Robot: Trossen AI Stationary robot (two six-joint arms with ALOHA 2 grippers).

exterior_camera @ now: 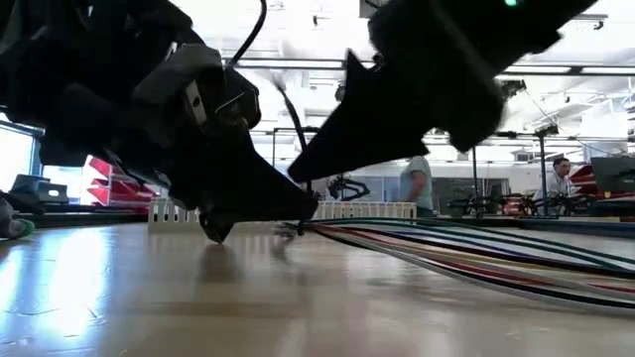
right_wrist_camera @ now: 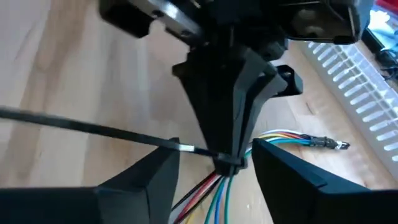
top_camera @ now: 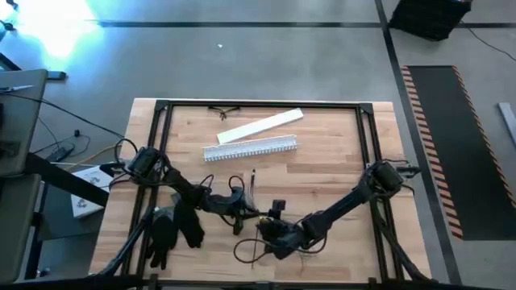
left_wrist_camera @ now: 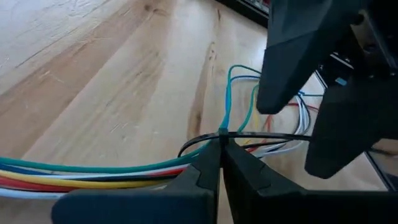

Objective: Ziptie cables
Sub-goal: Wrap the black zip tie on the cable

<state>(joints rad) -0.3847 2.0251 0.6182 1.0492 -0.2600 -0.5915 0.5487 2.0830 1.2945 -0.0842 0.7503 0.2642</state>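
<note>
A robotics lab: concrete floor (top_camera: 266,64), hazard-striped mat (top_camera: 451,145), and people at workstations (exterior_camera: 417,183) behind the wooden table (top_camera: 322,177)

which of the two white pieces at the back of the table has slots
The slotted channel, nearer the arms; its edge shows a comb of teeth. The flat white strip behind it is plain and lies angled.

Bright light is shining from the windows and making a white glare on the floor (top_camera: 56,24). The table (exterior_camera: 149,297) is gleaming low down. Both arms are looking black against the light. Up close, the left gripper (left_wrist_camera: 221,146) is looking soft and blurry.
</note>
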